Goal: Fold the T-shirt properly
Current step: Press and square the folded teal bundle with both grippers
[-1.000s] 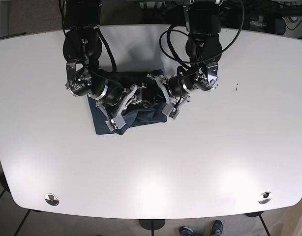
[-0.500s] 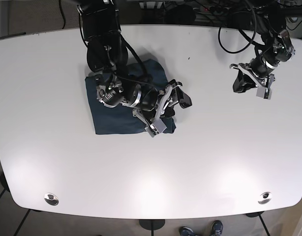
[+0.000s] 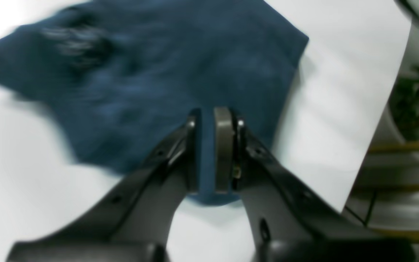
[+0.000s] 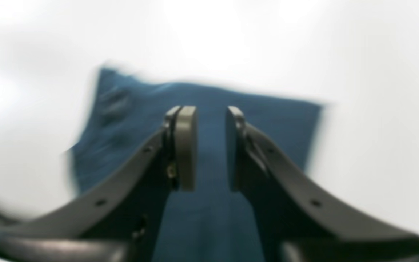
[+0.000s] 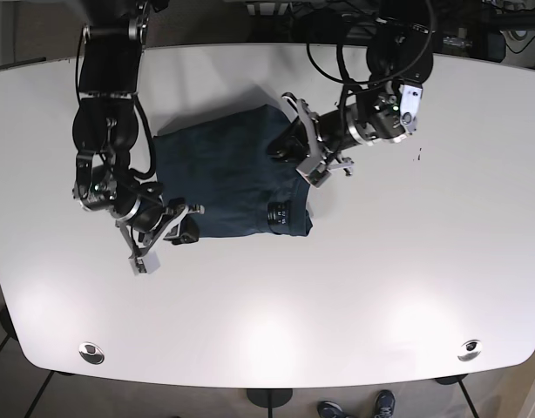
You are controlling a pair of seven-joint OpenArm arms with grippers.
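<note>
While you are looking from the near edge of the desk (image 5: 267,331) toward the far edge, the first thing you are meeting is the right gripper (image 5: 154,241), which is hovering at the near left corner of the T-shirt (image 5: 224,178). Its jaws are standing a little apart with nothing between them; in the right wrist view the right gripper (image 4: 211,145) is looking down on bare blue cloth (image 4: 209,109).

Further back, the T-shirt is lying as a compact, roughly rectangular bundle around the middle of the desk, somewhat toward the far edge, with a small dark label or print near its near right corner.

Beyond that, the left gripper (image 5: 313,157) is sitting at the bundle's right edge. In the left wrist view its jaws (image 3: 209,153) are nearly together with a strip of blue showing in the gap, but the blur is hiding whether they are pinching cloth, so I cannot tell.

You are dealing with light, limp fabric that is likely to sag, wrinkle and drag its lower layers along. Judging from this, you are best taking it at corners or along a folded edge, pinching every layer together.
</note>
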